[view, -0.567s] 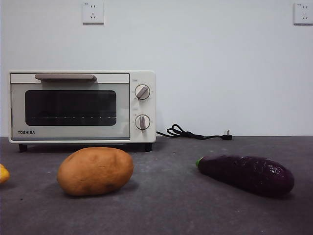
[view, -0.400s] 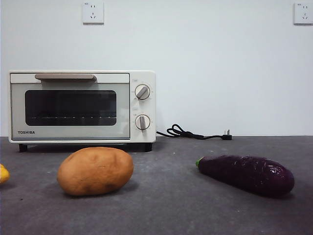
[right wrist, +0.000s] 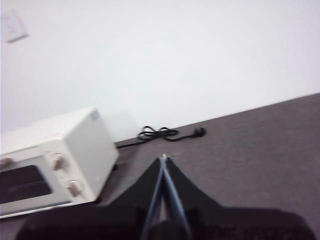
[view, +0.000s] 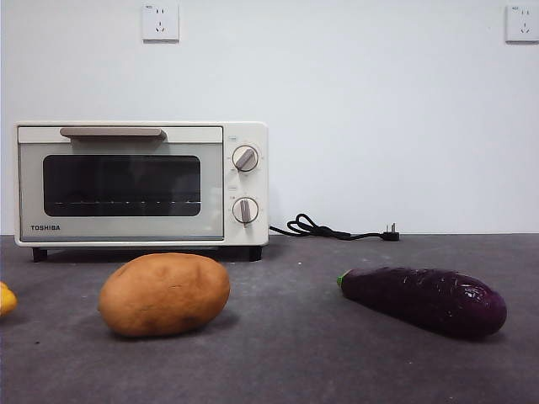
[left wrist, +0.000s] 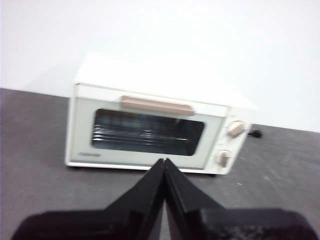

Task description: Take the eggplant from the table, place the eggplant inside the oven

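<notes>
Brown potato (view: 164, 294) front left; yellow item (view: 6, 298) at left edge; black cord (view: 333, 229) by wall; wall sockets (view: 160, 22) above.

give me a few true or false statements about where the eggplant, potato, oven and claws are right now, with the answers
1. The oven door is shut. True.
2. The eggplant sits on the oven's rack. False: it lies on the table, out in front of the oven.
3. The potato lies on the table in front of the oven. True.
4. The left claw grips the eggplant. False: it is shut on nothing and faces the oven.
5. The power cord is plugged into a wall socket. False: its plug lies on the table.
6. The right claw is shut and empty. True.
</notes>
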You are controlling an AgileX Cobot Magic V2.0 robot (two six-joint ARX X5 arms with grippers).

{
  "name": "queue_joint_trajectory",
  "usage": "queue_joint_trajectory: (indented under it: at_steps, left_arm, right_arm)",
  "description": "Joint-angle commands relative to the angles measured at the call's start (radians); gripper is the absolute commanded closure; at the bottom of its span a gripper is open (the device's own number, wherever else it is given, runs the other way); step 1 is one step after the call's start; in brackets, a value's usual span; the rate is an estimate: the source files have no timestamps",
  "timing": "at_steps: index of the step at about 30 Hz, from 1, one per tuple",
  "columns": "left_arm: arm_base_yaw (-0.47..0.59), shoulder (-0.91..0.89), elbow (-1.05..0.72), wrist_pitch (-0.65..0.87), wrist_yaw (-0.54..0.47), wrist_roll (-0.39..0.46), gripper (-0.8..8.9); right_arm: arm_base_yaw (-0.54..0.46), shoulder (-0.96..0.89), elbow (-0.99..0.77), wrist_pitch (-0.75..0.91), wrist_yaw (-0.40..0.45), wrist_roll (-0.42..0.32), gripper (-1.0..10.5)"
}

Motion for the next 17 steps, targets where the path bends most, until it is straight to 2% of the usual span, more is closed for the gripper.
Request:
queue_joint_trajectory:
  at_steps: [1,4,8,12,17]
  left_arm:
    - [0.003,0.056,0.085,-0.039,0.064,0.057,8.17]
    - [0.003,0.127,0.197,-0.104,0.117,0.099,8.17]
    - [-0.003,0.214,0.356,-0.16,0.126,0.137,8.17]
    - [-0.013,0.295,0.52,-0.188,0.127,0.164,8.17]
    - [-0.043,0.399,0.729,-0.278,0.129,0.201,8.17]
  right_arm:
    - [0.0,0.069,0.106,-0.048,-0.03,0.002,9.5]
    - [0.0,0.149,0.229,-0.112,-0.061,-0.047,9.5]
    - [0.002,0.253,0.399,-0.186,-0.077,-0.116,9.5]
    - [0.002,0.356,0.558,-0.22,-0.098,-0.118,9.5]
    - [0.002,0.486,0.754,-0.296,-0.195,-0.122,9.5]
